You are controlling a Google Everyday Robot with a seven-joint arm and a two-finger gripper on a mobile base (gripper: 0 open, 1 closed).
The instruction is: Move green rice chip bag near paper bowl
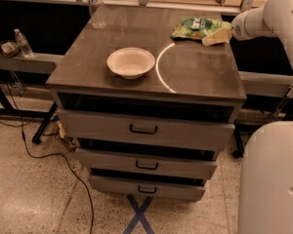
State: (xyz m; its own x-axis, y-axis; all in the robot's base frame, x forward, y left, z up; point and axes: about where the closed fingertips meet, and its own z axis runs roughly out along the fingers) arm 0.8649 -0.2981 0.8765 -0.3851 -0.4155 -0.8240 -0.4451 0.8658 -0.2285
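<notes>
One green rice chip bag [195, 27] at the far right corner of the tabletop [200, 79], lying flat, lettered face up. Well apart from the paper bowl [131, 61]; bowl upright, nearer the front edge, left of centre. Between the two: a bright curved streak of reflected light [158, 68] on the dark surface. Gripper [216, 36] low at the bag's right end, pale tip touching or overlapping the bag's edge, on a white arm [263, 18] from the right side. Whether closed on the bag or standing open: not discernible. Clear water bottle [95, 6] upright at the far left edge. Below: three drawers [144, 129] with dark handles. Blue tape cross [139, 214] on the speckled floor in front.
</notes>
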